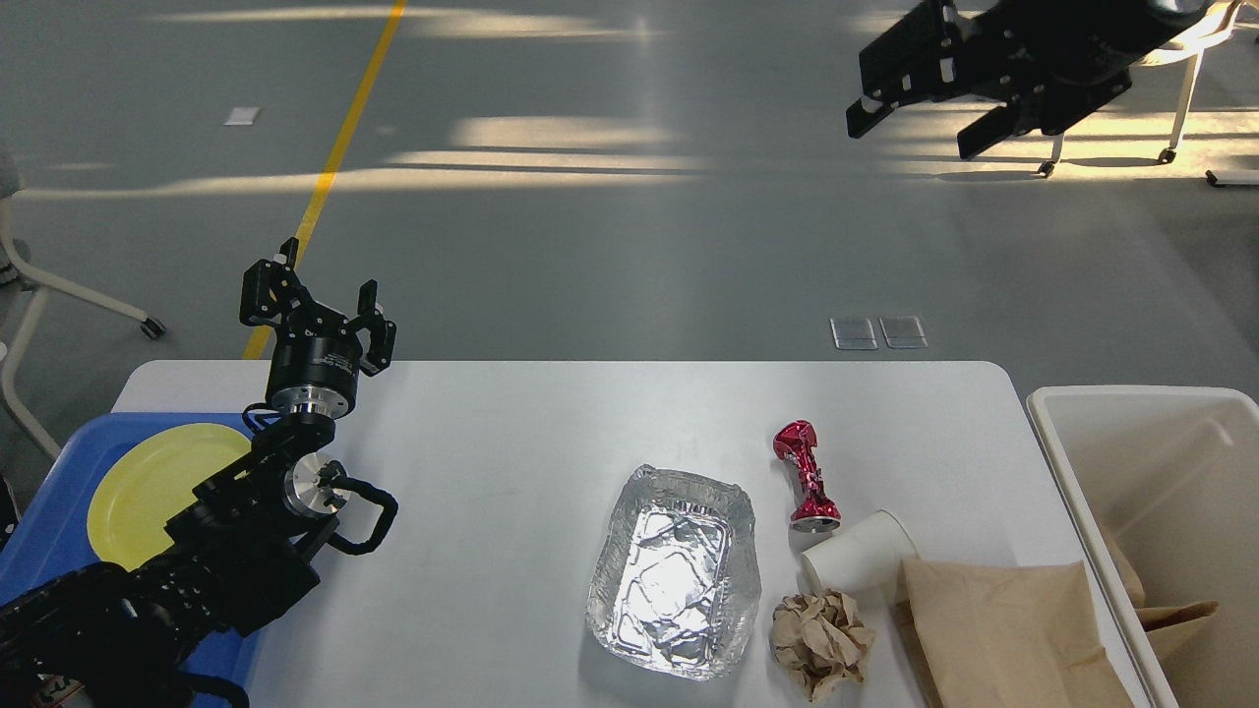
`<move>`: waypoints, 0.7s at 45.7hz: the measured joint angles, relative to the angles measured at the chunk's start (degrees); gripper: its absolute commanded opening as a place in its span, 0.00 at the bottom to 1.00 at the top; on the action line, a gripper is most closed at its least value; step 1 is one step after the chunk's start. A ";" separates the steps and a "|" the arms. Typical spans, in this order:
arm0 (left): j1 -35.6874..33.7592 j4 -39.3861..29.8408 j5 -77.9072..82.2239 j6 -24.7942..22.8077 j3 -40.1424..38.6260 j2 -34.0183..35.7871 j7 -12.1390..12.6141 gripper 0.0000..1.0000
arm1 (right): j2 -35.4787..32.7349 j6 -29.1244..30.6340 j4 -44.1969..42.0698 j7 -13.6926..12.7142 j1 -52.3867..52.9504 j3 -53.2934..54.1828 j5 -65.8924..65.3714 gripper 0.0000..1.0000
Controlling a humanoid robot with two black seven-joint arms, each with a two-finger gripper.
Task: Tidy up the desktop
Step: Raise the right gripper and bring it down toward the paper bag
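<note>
Risk: my right gripper, fingers spread and empty, high over the desktop; descending, it may bump the paper cup beside the crushed red can.

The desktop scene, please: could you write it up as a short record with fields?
surface: white desktop
trash: foil tray; crushed red can; paper cup on its side; paper ball; brown bag
left side: yellow plate in blue tray
right side: white bin, brown paper inside
left end effector: open, empty, above the desktop's far left edge
right end effector: open, empty, raised high at upper right
</note>
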 measured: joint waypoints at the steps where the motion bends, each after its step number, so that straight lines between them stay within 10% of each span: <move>1: 0.00 0.00 0.00 0.00 0.00 0.00 0.00 0.97 | -0.18 0.07 0.03 0.01 0.47 0.59 0.01 1.00; 32: 0.00 0.00 0.00 0.00 0.00 0.00 0.00 0.97 | -2.11 -0.50 -0.01 -0.40 -21.77 -0.91 -20.23 1.00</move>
